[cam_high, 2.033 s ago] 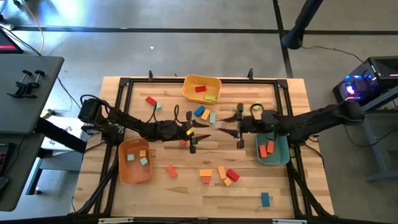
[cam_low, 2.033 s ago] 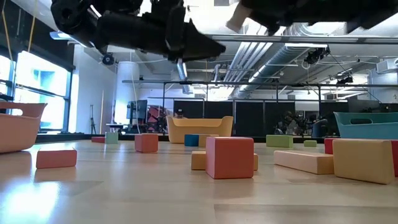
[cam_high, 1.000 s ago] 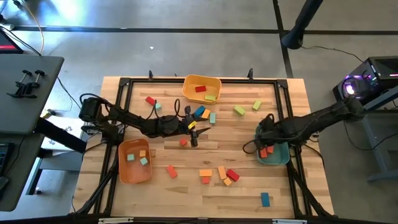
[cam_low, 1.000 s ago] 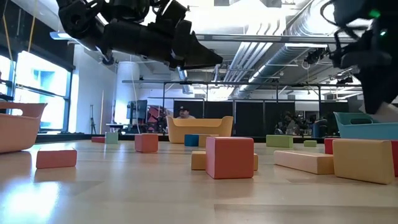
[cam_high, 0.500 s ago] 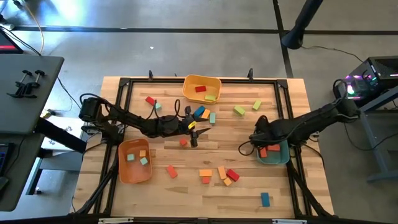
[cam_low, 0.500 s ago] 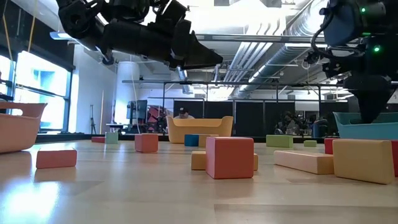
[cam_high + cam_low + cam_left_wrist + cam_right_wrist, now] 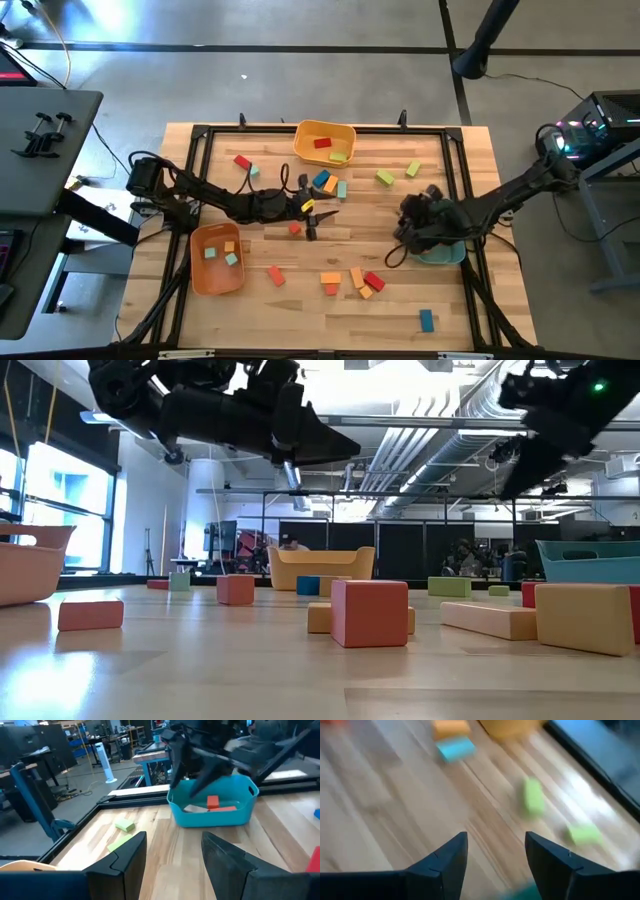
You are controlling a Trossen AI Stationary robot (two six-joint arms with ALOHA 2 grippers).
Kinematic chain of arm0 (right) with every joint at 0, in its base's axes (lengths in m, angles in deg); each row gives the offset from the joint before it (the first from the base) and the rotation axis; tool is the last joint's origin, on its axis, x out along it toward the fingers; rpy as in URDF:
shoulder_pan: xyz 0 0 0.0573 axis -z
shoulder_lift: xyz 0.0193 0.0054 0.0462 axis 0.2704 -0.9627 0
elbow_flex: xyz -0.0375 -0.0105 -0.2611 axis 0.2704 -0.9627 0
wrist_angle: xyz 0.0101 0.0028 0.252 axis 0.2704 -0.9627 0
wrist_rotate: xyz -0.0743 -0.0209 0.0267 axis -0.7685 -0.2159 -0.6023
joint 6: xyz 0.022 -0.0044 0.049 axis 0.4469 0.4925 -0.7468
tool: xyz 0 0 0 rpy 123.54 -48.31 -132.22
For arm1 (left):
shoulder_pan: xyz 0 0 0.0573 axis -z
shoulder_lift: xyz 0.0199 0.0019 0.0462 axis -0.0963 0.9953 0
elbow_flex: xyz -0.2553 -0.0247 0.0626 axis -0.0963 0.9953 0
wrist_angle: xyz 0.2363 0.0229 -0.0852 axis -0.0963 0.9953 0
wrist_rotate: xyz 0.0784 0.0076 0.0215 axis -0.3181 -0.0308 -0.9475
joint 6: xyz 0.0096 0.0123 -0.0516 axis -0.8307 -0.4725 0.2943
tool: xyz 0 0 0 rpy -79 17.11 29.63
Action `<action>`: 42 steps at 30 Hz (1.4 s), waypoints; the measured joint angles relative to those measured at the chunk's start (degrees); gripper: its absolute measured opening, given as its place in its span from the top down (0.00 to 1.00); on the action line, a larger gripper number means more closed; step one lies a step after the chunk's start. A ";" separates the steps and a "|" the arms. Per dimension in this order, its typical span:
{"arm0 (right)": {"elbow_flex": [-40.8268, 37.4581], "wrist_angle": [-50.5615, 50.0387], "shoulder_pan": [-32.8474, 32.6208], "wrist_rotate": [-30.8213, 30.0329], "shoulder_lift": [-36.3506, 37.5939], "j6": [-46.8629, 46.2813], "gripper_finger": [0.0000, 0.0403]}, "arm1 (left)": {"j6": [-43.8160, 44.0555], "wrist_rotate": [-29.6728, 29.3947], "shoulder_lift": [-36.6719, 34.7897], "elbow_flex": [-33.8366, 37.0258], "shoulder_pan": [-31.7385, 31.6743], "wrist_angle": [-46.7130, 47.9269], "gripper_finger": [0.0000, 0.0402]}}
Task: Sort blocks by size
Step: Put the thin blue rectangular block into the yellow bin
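– Wooden blocks lie scattered over the table; can you make out the right gripper?
– Only partly. From above it is a dark knot at the teal bin's near-centre rim, and it covers most of that bin. Its own wrist picture shows two dark fingers standing apart with nothing between them, over streaked, smeared planks with two green blocks beyond.
– And the left gripper?
– It hangs over the table's middle, jaws parted and empty, beside a small red block. Its wrist view looks across at the teal bin, where a red block and a flat orange one sit inside; the right arm blocks the bin's far rim.
– What is cut off?
– In the low view the teal bin runs out of frame at the right edge, and the orange bin at the left. A red cube in front hides part of an orange block behind it.
– Other things?
– A yellow bin at the far edge holds a red and a green block; the orange bin holds teal and orange ones. A blue block lies alone near the front edge.
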 joint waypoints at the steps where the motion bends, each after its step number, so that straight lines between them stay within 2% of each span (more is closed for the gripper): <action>1: -0.91 4.46 0.03 -1.05 -0.04 3.09 0.52 | 1.01 -0.01 0.00 0.00 0.08 -0.34 0.56; 9: -7.77 44.38 1.08 -1.21 -2.60 21.85 0.52 | 5.29 0.28 -0.23 0.00 2.80 -1.80 0.56; 14: -12.36 71.74 0.61 1.16 -7.59 31.45 0.52 | 5.93 4.63 -0.33 0.02 8.35 -2.32 0.57; 20: -13.68 92.16 -0.08 8.32 -16.40 33.30 0.52 | 4.71 4.29 -1.99 0.02 15.76 -0.69 0.57; 22: -13.32 97.48 -1.05 9.95 -19.45 33.55 0.52 | 3.96 2.10 -3.34 0.02 17.60 1.85 0.57; 25: -11.65 99.85 -3.05 10.83 -21.94 33.80 0.52 | 3.34 -3.77 -6.73 0.02 19.72 9.06 0.57; 28: -10.28 97.82 -5.71 10.82 -21.89 33.79 0.52 | 5.12 -9.59 -10.81 0.02 21.36 17.85 0.57; 32: -9.99 94.87 -9.36 9.67 -21.40 33.55 0.52 | 8.80 -14.31 -14.51 0.02 23.30 27.47 0.57; 37: -9.92 91.88 -13.15 6.29 -21.37 30.96 0.52 | 13.58 -19.65 -15.94 0.05 24.84 34.25 0.57; 42: -9.92 87.49 -16.21 6.47 -21.27 25.36 0.52 | 17.29 -20.54 -15.30 0.04 25.34 36.01 0.57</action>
